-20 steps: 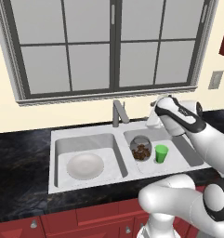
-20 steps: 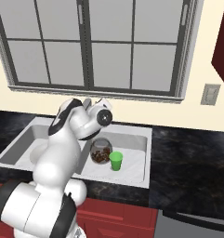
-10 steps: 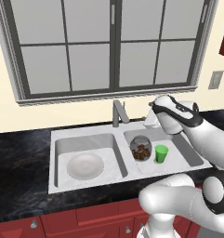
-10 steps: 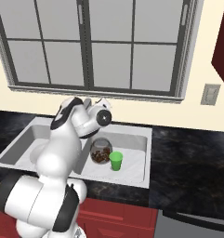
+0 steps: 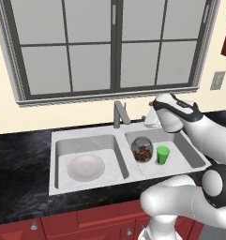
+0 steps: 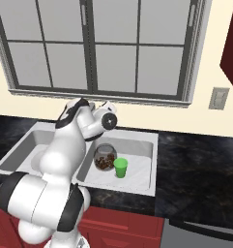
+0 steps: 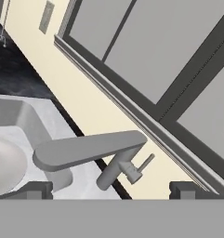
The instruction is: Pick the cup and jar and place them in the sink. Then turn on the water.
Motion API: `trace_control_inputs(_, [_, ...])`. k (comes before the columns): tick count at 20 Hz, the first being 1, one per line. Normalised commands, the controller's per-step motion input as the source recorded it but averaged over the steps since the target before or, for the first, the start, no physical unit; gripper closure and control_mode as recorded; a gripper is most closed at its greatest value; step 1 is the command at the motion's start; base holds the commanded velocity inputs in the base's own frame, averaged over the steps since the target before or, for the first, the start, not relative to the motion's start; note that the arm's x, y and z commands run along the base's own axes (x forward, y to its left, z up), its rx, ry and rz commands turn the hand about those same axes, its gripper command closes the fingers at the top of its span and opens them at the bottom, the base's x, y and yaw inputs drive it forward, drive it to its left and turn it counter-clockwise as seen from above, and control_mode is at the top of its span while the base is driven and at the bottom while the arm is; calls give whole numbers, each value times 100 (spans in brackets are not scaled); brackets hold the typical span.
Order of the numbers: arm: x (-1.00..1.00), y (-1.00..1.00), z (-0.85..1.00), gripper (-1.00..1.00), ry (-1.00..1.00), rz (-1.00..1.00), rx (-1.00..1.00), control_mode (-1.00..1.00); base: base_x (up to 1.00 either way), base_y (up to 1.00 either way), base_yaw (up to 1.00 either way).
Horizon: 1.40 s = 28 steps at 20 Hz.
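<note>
A: Edges first. How much open room?

B: Sink [image 5: 56,140] is a double basin sunk in the black counter [image 5: 20,159]. Left basin has a round white dish [image 5: 86,167] on its floor. Right basin holds the jar [image 5: 142,149] and the cup [image 5: 162,154], just beside each other, upright, both toward the front. The rear of that basin is bare.

A: How do they look?

B: Jar is clear glass with brown lumps inside. Cup is bright green, tapered, smaller than the jar.

A: Arm pose?

B: Bent over the right basin, hand up near the windowsill. Gripper [image 7: 111,188] has its jaws spread wide, nothing between them, facing the grey faucet [image 7: 90,148] and its small lever [image 7: 143,163].
</note>
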Motion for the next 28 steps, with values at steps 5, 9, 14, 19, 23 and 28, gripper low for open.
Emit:
trace_control_inputs(5, [4,8,0,-100,0,0,2,-100,0,0,0])
trace_control_inputs(9, [10,10,0,-100,0,0,1,-100,0,0,0])
trace_control_inputs(14, [19,4,-1,-100,0,0,1,-100,0,0,0])
trace_control_inputs(19, [23,0,-12,-100,0,0,0,-100,0,0,0])
trace_control_inputs(23, [20,0,-20,-100,0,0,0,-100,0,0,0])
trace_control_inputs(28, [20,1,-18,-100,0,0,0,-100,0,0,0])
